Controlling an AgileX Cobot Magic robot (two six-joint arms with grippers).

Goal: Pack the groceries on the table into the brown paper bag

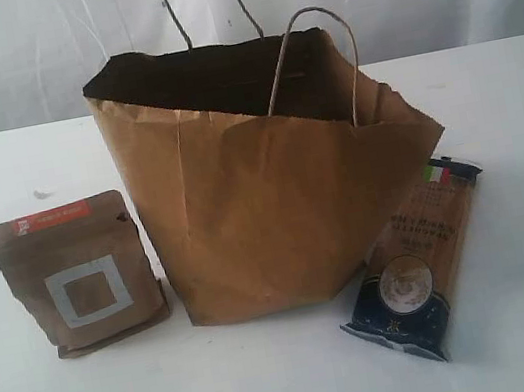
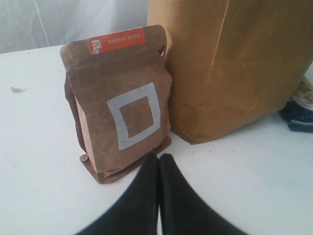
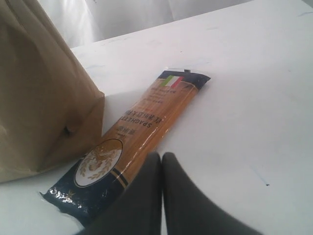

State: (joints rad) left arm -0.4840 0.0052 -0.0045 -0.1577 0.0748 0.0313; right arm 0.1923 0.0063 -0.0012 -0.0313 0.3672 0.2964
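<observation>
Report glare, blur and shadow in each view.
Exterior view: soft even light, the brown paper bag dark inside its mouth. Left wrist view: brown kraft pouch sharp, left pincer blurred. Right wrist view: spaghetti pack glinting at its dark end, right pincer blurred.

White curtain (image 1: 4,59) at bk — tiny grey scrap (image 2: 17,89).

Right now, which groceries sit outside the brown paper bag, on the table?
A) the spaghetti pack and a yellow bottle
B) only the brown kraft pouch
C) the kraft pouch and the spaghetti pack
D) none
C: the brown kraft pouch stands left of the brown paper bag and the spaghetti pack lies to its right, both on the table.
</observation>
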